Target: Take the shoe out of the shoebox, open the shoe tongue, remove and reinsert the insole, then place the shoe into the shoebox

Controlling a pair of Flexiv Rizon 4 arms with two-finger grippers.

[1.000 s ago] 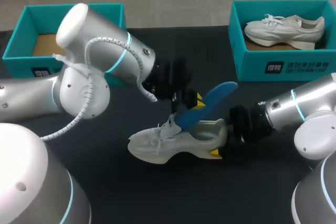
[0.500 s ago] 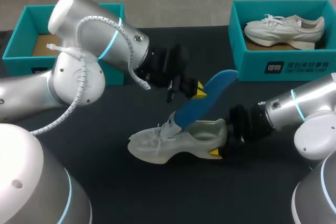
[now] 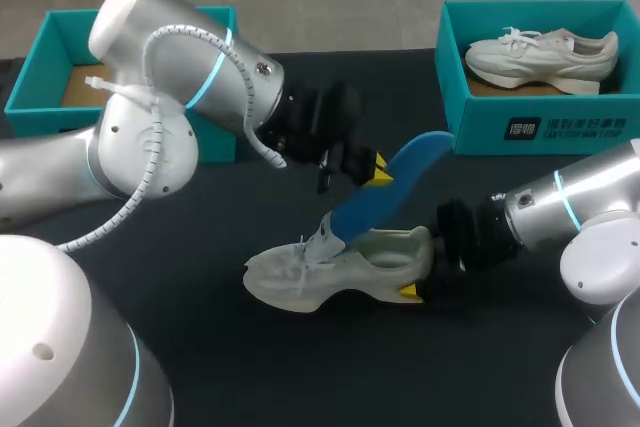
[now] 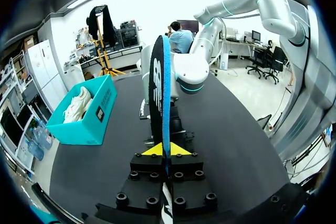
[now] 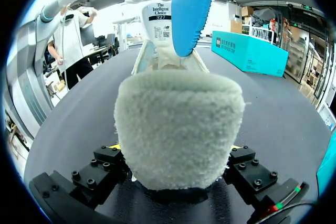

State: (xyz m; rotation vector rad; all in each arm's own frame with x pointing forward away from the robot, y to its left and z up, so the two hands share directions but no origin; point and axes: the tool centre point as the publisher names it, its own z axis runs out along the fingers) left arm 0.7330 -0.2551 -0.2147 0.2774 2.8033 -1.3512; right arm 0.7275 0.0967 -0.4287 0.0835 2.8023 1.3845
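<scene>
A white shoe [image 3: 300, 277] stands on the black table, toe toward my left. My right gripper [image 3: 412, 265] is shut on its heel [image 5: 178, 124], one finger on each side. Above the shoe slants a blue insole [image 3: 410, 172], its lower end at the shoe's opening by the raised tongue. My left gripper [image 3: 368, 172] is shut on the insole's middle. In the left wrist view the insole [image 4: 160, 87] stands edge-on between the yellow tips of the left gripper [image 4: 163, 149]. In the right wrist view the insole [image 5: 191, 9] hangs over the shoe ahead of the right gripper [image 5: 177, 146].
A teal shoebox [image 3: 540, 127] at the back right holds a second white shoe [image 3: 540, 57]. Another teal box [image 3: 60, 67] stands open at the back left, partly behind my left arm. Bare black table lies in front of the shoe.
My left gripper has lifted a little, tilting the insole steeper. The shoe and my right gripper have stayed put.
</scene>
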